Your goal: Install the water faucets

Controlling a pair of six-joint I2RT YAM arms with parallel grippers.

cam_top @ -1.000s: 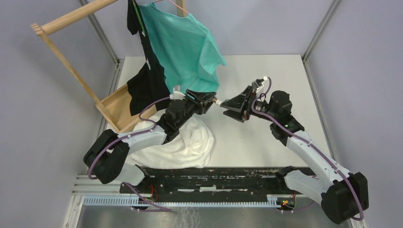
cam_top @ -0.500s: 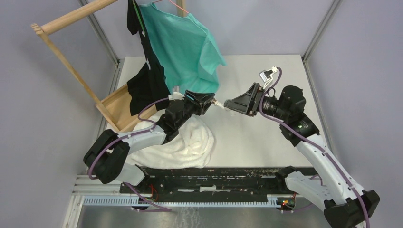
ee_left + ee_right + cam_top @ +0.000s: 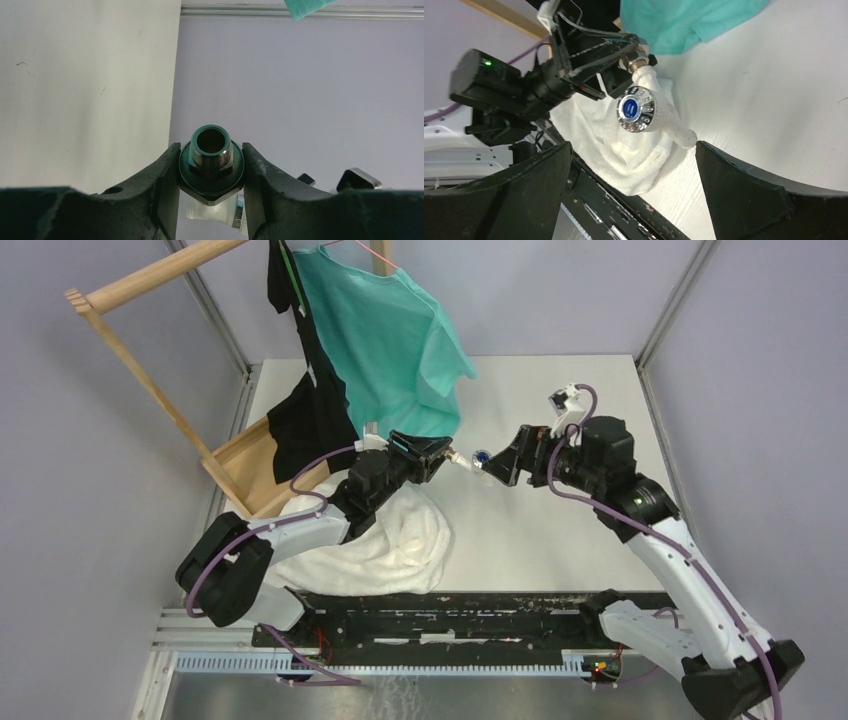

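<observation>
- Right wrist view: the white spout (image 3: 674, 126), its chrome cap bearing a blue dot (image 3: 630, 107), sits at frame centre. It is just ahead of the right gripper (image 3: 631, 150), whose fingers stand wide apart at the lower left and lower right corners and touch nothing.
- The spout's long axis slants from upper left to lower right of that frame, lying partly across the gap between the fingers. The capped end faces the lens.
- Left wrist view: the left gripper (image 3: 211, 150) is clenched on the silver threaded fitting (image 3: 211, 161) at lower centre, with its open bore towards the camera. White plastic shows just below it.
- Top external view: the two pincers face each other mid-frame above the table (image 3: 540, 540), with the faucet between them at the left gripper's tips. The spout appears joined to the fitting.
- The right arm is the free one and sits close to the spout. Its next move probably depends on bringing its fingers either side of the capped body.
- No brand or writing can be read, and any mark on the blue dot is too small to make out.
</observation>
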